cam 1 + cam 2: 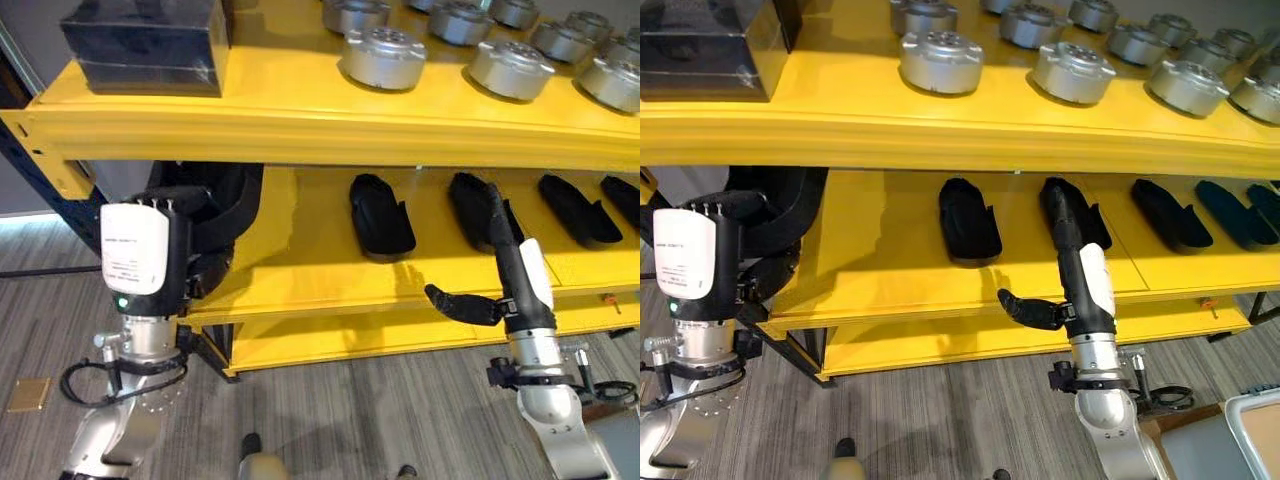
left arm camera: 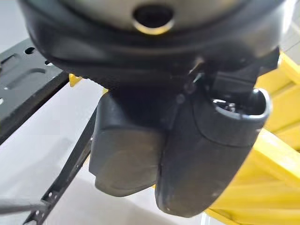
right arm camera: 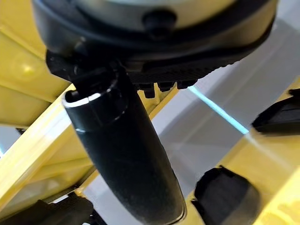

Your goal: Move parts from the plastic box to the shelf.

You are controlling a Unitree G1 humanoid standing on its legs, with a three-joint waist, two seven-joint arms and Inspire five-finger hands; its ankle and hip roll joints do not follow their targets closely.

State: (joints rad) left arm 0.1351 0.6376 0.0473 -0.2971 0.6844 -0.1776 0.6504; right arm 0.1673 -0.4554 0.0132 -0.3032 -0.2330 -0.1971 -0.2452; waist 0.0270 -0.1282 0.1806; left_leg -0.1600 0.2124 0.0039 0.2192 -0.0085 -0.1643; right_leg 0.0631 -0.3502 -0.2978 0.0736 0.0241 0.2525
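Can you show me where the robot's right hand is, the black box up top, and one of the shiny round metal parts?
right hand [image 1: 1072,232]: right eye view, on its straight fingers.
black box [image 1: 150,45]: left eye view, on its front face.
round metal part [image 1: 383,57]: left eye view, on its top.

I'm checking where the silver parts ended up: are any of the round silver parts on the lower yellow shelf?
No, the silver parts all sit on the upper shelf; the lower shelf holds black parts.

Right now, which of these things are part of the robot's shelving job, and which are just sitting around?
Part of the job:
- yellow shelf
- black parts on its lower level
- left hand holding a black part
- right hand

Just there:
- silver round parts on top
- dark box
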